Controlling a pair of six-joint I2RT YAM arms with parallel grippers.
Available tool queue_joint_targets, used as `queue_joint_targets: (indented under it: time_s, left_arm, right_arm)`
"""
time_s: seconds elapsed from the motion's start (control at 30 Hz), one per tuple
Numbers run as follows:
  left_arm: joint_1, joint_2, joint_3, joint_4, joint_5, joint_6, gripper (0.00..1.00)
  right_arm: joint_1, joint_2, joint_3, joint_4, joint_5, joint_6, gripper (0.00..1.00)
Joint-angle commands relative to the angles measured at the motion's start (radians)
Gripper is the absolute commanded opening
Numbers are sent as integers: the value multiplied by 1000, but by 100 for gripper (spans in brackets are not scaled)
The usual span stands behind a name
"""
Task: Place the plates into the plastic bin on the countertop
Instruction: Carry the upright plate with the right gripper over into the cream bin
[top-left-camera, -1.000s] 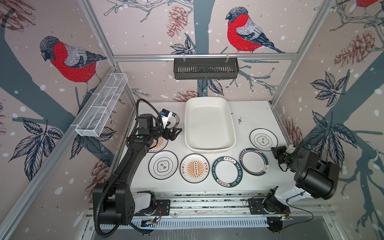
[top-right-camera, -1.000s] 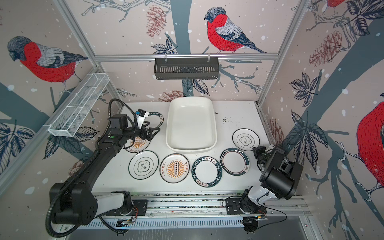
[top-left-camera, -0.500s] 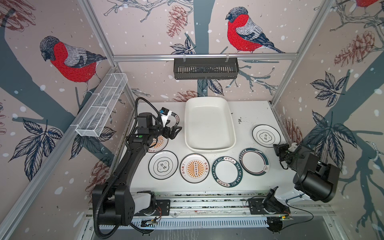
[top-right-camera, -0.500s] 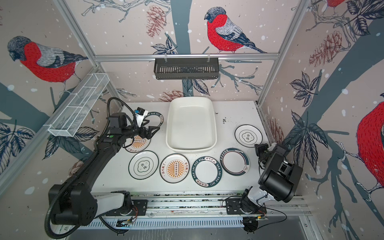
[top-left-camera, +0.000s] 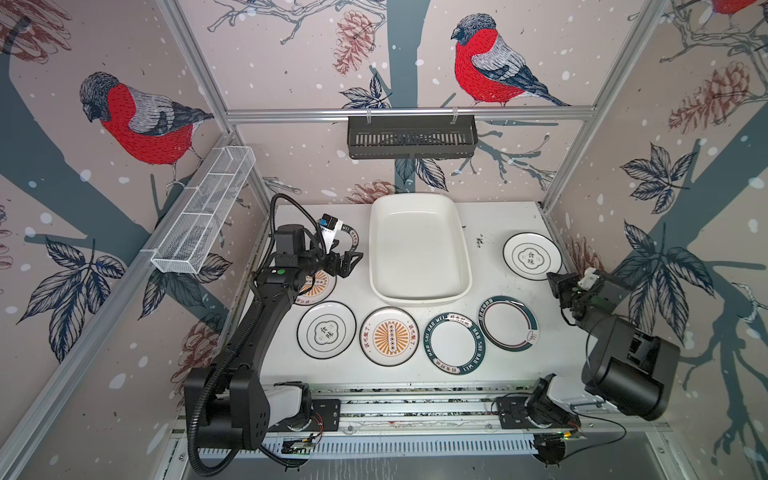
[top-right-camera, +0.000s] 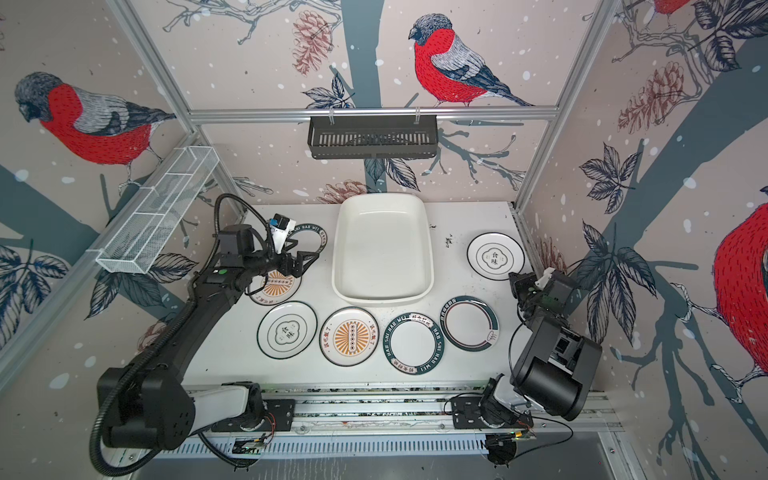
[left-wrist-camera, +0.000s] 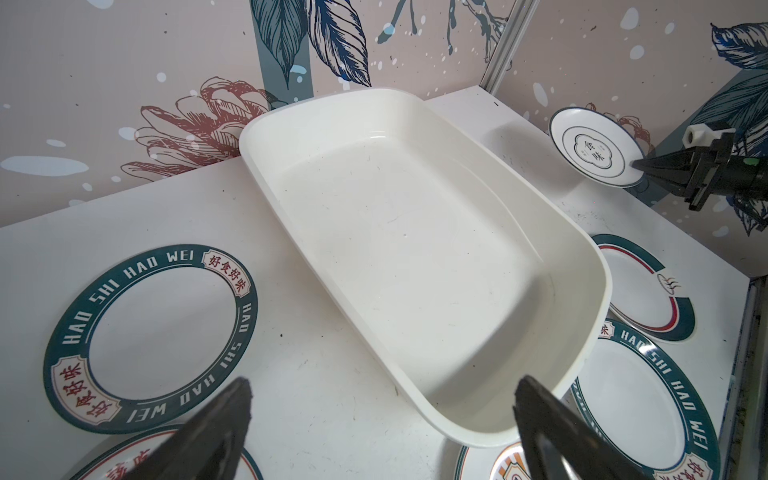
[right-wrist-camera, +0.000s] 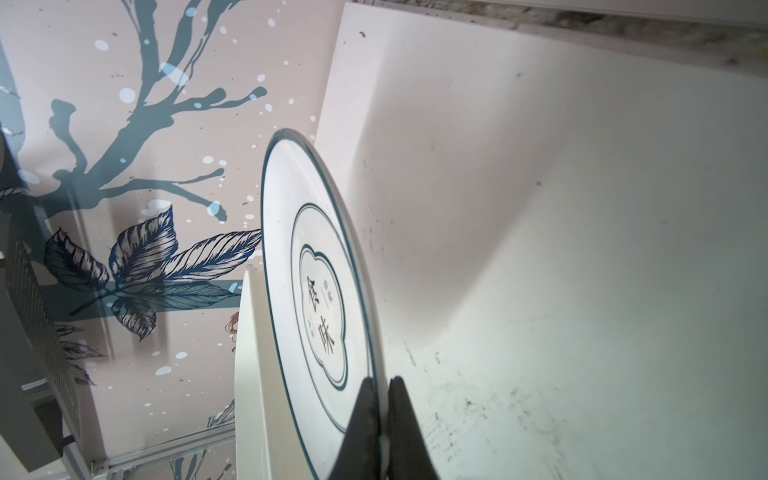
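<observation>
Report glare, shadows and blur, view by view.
Both top views: even light, sharp, soft sheen on the plastic bin. Left wrist view: left hand blurred, bin sharp. Right wrist view: right hand dark and soft, its cloud-emblem plate crisp, broad shadow across the countertop.

The glossy white bin (top-left-camera: 419, 249) lies empty at the far middle of the speckled white countertop (top-left-camera: 511, 220). Four plates (top-left-camera: 389, 336) lie flat in a row near it, and two more lie at the left. At the far right, a cloud-emblem plate (top-left-camera: 532, 256) has its rim pinched by the right gripper (right-wrist-camera: 380, 384).
</observation>
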Motion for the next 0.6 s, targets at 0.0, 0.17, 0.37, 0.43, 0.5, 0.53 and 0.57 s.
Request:
queue_joint_targets:
  time_s: [0.0,0.17,0.37,0.43,0.5,0.53,0.57]
  left_arm:
    - [-5,-1,13,-10,7,13,98]
    - [-4,-1,22,-31,3,22,98]
    - [-4,-15,20,-50,-2,15,98]
    - [-4,-16,25,-65,-7,22,98]
    - [-4,-14,24,-79,-11,31,98]
    - [-4,-13,24,-85,-11,30,98]
    - [-4,-13,50,-88,-10,26,98]
  right_arm:
    - [41,-26,36,-5,6,13,0]
    - [149,-53,102,-49,53,22,0]
    - [323,-27,202,-63,113,55,0]
    - [385,-6,243,-61,134,67,0]
    - [443,21,283,-65,154,70,0]
    - [473,35,303,-65,166,74,0]
    - [499,50,319,-64,176,76,0]
